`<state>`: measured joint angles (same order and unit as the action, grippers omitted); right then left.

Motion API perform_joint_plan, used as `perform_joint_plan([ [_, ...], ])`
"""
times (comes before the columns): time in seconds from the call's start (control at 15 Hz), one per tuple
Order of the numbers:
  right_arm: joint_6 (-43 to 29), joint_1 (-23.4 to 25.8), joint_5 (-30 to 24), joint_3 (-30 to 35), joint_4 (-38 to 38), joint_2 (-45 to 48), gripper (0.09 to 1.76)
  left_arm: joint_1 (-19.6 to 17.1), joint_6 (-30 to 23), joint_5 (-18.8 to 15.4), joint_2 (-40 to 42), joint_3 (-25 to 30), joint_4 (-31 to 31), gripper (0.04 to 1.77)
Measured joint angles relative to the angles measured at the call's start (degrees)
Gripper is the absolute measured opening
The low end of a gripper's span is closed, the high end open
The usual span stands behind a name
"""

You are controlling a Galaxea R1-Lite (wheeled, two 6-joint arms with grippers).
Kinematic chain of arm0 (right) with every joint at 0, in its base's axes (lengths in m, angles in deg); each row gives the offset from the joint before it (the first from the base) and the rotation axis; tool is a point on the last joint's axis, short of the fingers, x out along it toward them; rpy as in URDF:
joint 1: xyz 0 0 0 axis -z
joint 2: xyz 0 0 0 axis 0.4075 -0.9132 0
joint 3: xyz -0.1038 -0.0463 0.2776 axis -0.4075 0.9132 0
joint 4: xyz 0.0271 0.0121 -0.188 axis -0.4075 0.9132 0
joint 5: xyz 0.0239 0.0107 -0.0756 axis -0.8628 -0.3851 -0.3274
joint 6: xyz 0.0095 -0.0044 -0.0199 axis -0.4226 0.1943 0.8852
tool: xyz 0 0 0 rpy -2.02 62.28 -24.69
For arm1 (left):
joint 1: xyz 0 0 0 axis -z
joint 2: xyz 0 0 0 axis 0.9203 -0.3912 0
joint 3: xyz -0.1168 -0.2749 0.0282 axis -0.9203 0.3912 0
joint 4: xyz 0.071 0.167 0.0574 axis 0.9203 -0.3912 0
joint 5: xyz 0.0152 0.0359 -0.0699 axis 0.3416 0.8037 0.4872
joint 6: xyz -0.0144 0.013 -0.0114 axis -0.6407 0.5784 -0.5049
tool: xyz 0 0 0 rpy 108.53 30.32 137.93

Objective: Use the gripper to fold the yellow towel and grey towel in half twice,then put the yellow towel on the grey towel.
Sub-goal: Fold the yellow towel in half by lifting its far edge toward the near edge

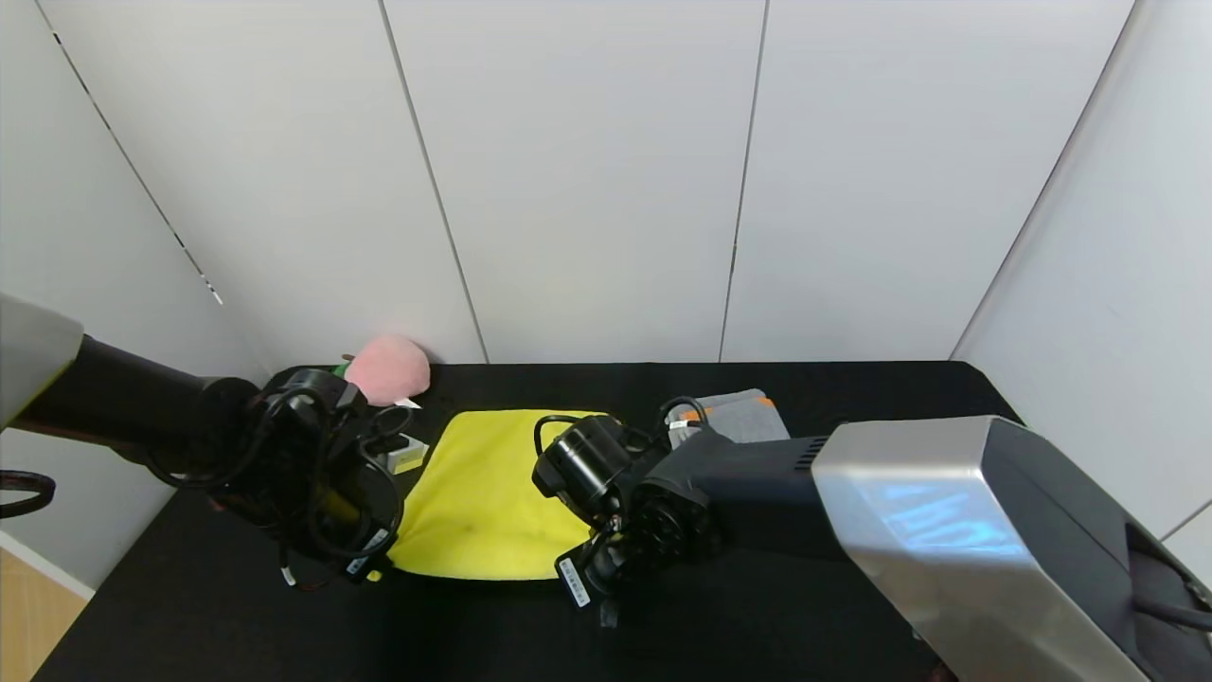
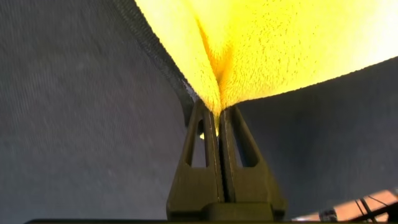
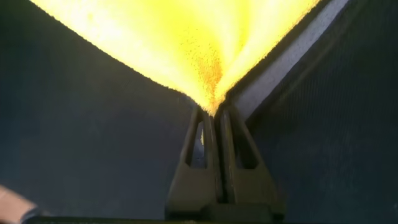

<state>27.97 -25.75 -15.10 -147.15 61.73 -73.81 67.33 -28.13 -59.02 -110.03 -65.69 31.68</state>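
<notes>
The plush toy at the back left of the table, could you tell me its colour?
Pink; the plush toy shows best in the head view.

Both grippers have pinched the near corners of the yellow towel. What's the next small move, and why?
Probably lift both corners together and carry them toward the far edge. The left gripper and right gripper are each shut on a near corner of the yellow towel, which lies flat and unfolded.

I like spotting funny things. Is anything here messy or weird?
Nothing looks broken or spilled. The yellow towel bunches up only where the left claw and right claw each pinch a near corner. A pink plush sits at the table's back, away from the folding.
</notes>
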Motion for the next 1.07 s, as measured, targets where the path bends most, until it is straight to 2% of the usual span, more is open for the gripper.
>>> perform_joint_plan([
  [0.4, -5.07, -0.33, -4.04, 0.52, 10.03, 5.06, 0.14, 0.02, -0.29, -0.12, 8.66, 8.66, -0.20, 0.12],
  [0.67, -6.88, -1.72, -4.13, 1.49, 11.04, 7.94, 0.14, 0.13, -0.35, -0.09, 16.04, 14.29, -0.18, 0.12],
  [0.87, -6.74, -1.63, -3.67, 1.57, 10.89, 9.07, 0.14, 0.06, -2.35, -0.20, 18.25, 13.79, 0.57, 0.12],
  [1.07, -6.72, -0.37, -2.04, 0.55, 9.35, 9.58, 0.14, 0.17, -5.39, -0.30, 18.14, 10.23, 0.63, 0.12],
])
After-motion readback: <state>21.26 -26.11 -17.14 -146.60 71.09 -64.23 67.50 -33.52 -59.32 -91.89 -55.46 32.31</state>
